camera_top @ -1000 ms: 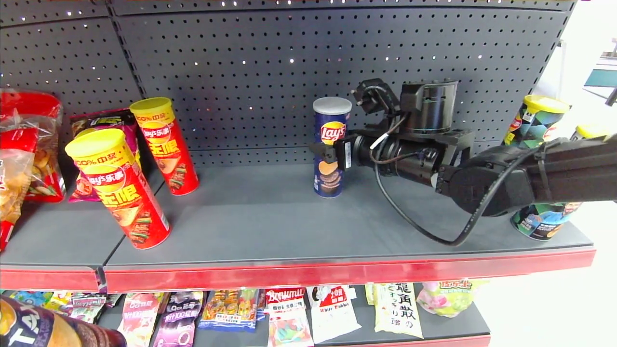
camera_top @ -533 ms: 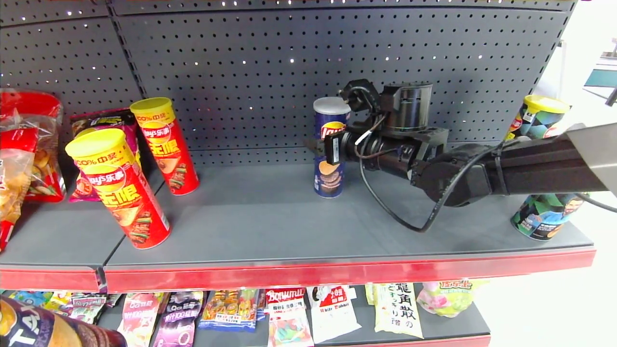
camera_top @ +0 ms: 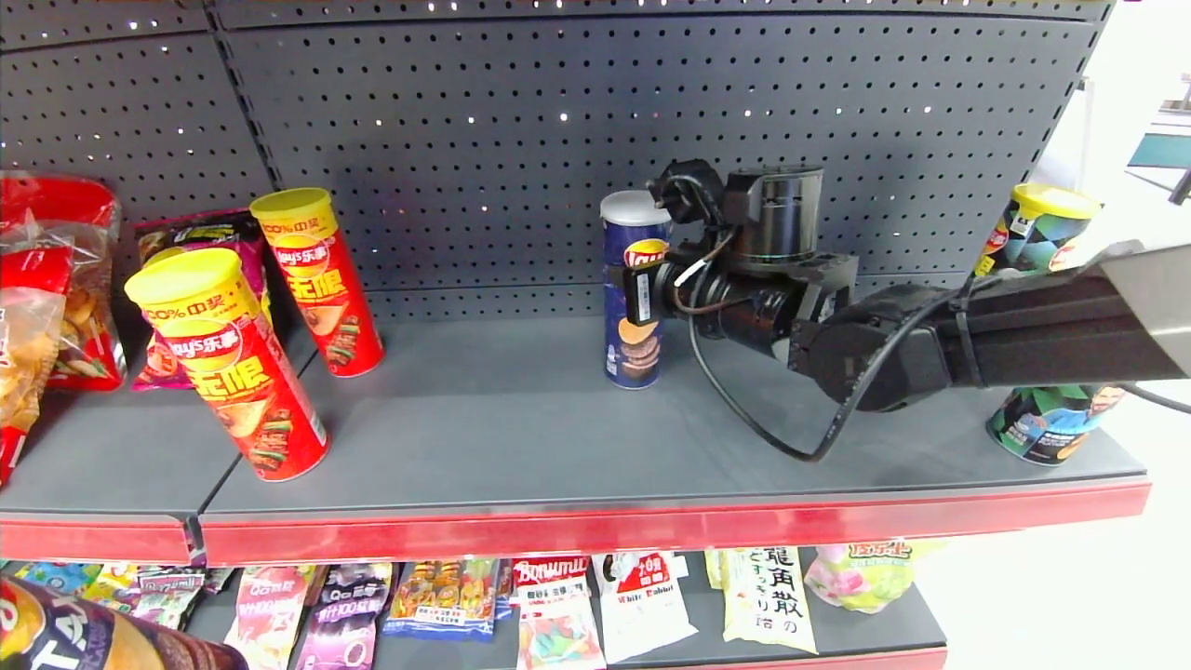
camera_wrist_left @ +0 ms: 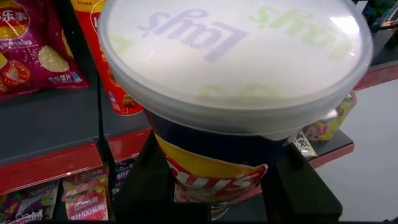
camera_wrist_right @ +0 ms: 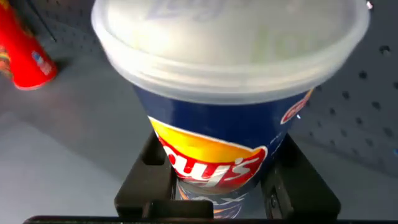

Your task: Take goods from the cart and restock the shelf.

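Note:
A blue chip can with a pale lid stands upright mid-shelf near the pegboard, its base at the grey shelf. My right gripper is shut around its upper half, coming in from the right. In the right wrist view the same can sits between the black fingers of that gripper. My left gripper is shut on a second blue chip can, held out in front of the shelf's red edge. A dark can pokes into the head view's lower left corner.
Two red cans with yellow lids lean at the shelf's left, beside snack bags. Green-patterned cans stand at the right end. Bare shelf lies between. Bagged snacks fill the lower shelf.
My right arm has stretched farther in over the shelf, and the blue can in it has shifted slightly left and down. The left gripper's can has barely moved.

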Controlling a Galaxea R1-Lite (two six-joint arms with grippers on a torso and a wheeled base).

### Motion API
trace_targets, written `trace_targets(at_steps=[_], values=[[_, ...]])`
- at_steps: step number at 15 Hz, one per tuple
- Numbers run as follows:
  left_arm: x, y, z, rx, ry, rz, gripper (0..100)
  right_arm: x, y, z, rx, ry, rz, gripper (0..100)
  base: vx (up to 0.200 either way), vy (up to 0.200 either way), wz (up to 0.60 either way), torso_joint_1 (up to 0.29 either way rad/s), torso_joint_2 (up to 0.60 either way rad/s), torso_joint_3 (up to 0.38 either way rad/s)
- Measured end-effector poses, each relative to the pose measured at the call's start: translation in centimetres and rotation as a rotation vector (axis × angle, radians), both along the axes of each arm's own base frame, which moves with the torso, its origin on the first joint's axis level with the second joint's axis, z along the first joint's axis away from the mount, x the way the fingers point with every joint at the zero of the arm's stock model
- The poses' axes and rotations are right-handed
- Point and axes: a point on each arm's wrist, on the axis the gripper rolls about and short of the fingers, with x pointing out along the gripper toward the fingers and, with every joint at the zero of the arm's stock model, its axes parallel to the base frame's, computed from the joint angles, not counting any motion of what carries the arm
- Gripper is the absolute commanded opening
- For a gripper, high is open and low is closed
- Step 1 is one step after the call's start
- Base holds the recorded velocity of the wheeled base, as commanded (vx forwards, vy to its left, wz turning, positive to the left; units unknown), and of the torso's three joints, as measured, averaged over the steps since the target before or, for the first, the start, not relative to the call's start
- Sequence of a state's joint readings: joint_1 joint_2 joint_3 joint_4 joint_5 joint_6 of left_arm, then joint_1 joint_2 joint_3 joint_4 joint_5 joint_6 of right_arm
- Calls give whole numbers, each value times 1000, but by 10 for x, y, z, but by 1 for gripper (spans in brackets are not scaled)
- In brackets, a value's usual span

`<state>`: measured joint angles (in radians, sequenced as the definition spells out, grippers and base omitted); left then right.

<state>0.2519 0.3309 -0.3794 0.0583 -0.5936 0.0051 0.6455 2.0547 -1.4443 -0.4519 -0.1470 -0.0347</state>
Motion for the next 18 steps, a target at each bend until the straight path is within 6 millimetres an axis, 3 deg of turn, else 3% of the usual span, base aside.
trace_targets(at_steps=[1,3,7,13,18], values=[[0,0,0,0,0,0,0,-2,0,0,-1,0,-2,0,0,0,0,0,0,0],[0,0,0,0,1,0,0,-35,0,10,-18,-6,-100,0,0,0,0,0,0,0],[1,0,0,-2,5,0,0,-65,-4,28,61,-19,-256,0,0,0,0,0,0,0],[1,0,-1,-4,16,4,0,-114,0,17,59,25,-259,0,0,0,0,0,0,0],[2,1,-3,-8,30,14,0,-119,5,7,30,21,-351,0,0,0,0,0,0,0]])
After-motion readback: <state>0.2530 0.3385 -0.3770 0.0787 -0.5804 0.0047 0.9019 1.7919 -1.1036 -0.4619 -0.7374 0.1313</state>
